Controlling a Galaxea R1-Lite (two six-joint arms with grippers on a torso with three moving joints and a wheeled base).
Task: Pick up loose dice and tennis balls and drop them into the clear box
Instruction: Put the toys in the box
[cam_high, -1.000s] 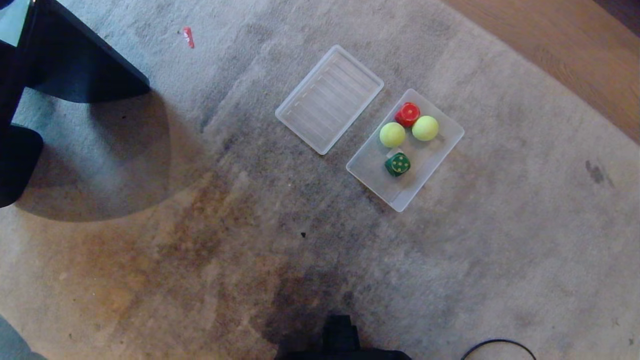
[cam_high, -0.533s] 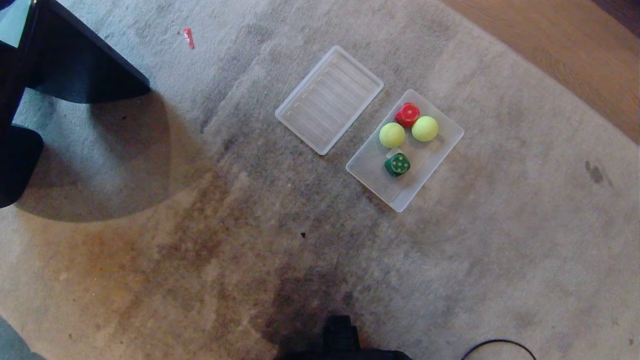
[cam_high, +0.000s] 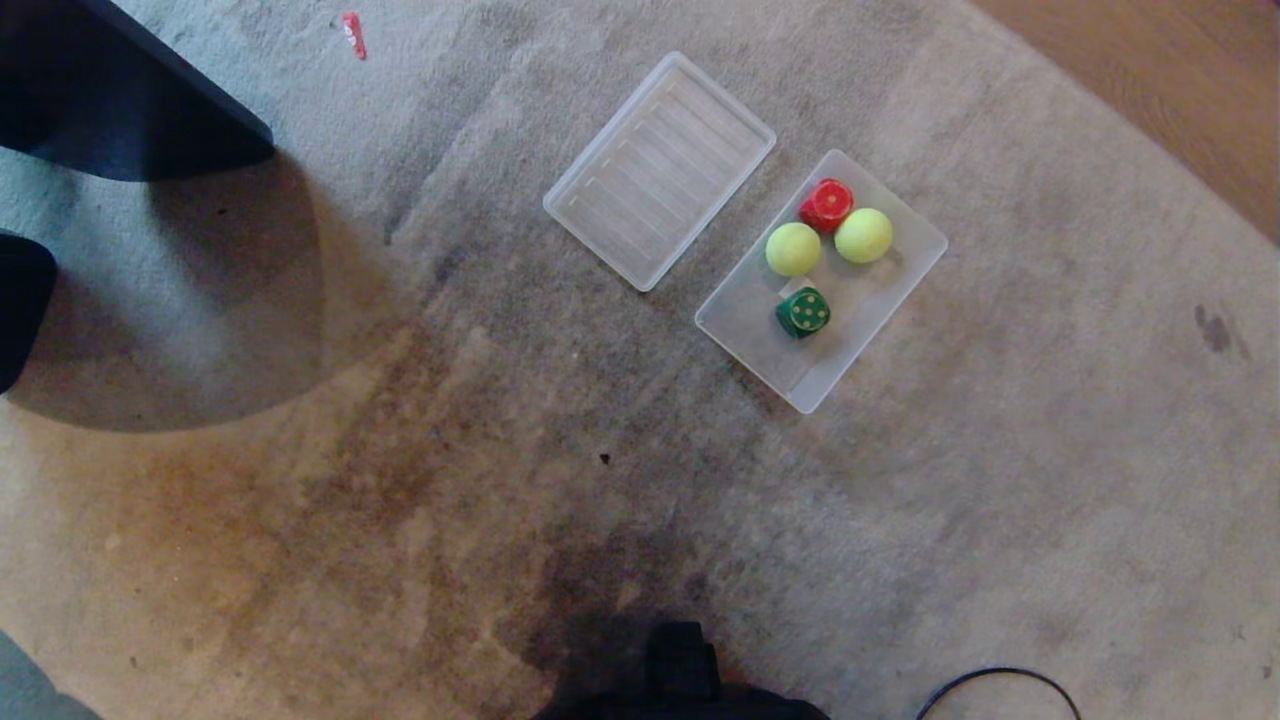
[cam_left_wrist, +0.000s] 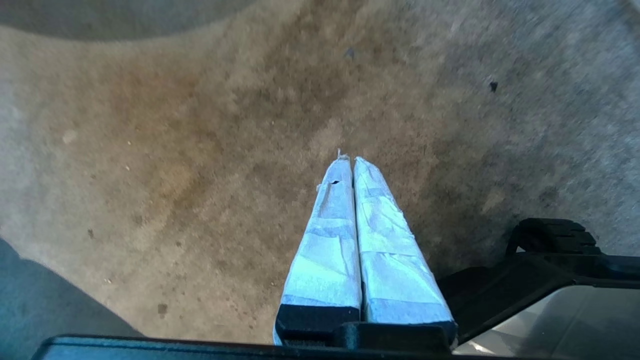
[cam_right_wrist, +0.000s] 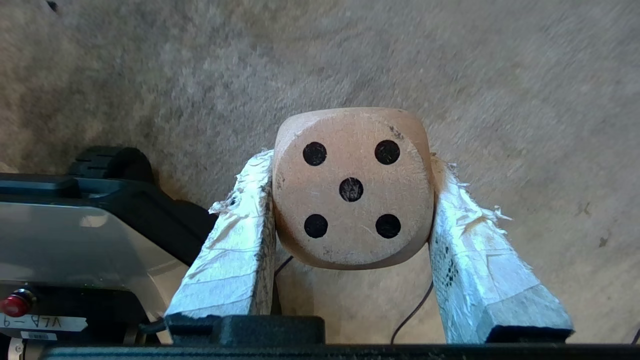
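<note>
Beige die (cam_right_wrist: 352, 187), five-face showing, clamped between pincer (cam_right_wrist: 352, 192) fingers.

Head view looks down from high on the carpet (cam_high: 400, 480) — both wrist views hover near it.

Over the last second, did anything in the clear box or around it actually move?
Only the camera moved: the whole head view shifted. The red die, two tennis balls and green die keep their places in the clear plastic box, beside the ribbed lid.
</note>
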